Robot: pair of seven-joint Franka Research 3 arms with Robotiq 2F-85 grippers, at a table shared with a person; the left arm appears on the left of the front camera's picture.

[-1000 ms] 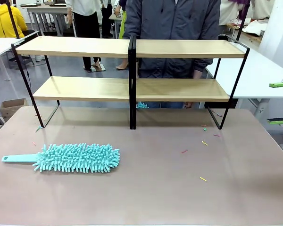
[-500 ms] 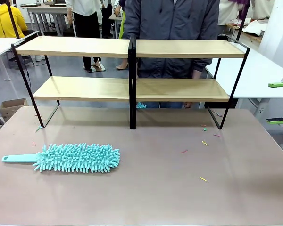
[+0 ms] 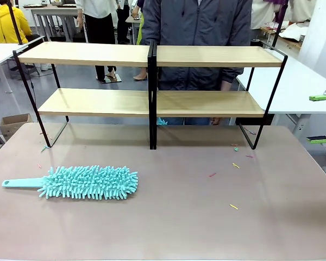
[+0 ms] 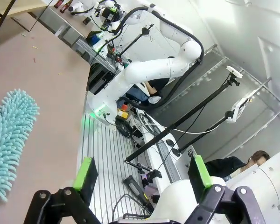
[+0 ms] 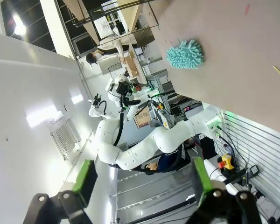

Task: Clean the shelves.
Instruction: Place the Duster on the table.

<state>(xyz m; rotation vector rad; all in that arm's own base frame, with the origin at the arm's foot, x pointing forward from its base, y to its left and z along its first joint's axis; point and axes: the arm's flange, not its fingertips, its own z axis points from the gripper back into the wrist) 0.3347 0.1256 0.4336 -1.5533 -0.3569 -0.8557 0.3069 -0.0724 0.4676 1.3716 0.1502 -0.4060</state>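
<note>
While nothing is held: left gripper [image 4: 142,179] wide open, empty, off the table's left edge. Teal duster [image 3: 89,182] front-left of shelves [image 3: 152,100], long axis left-right, handle leftward, nearer left arm. Right gripper [image 3: 321,118] open, empty, far right of shelves.

left hand [image 4: 142,175]: fingers spread, empty | teal duster [image 4: 9,140]: flat on brown table [image 4: 51,88] | other white arm [image 4: 154,70]: beyond
</note>
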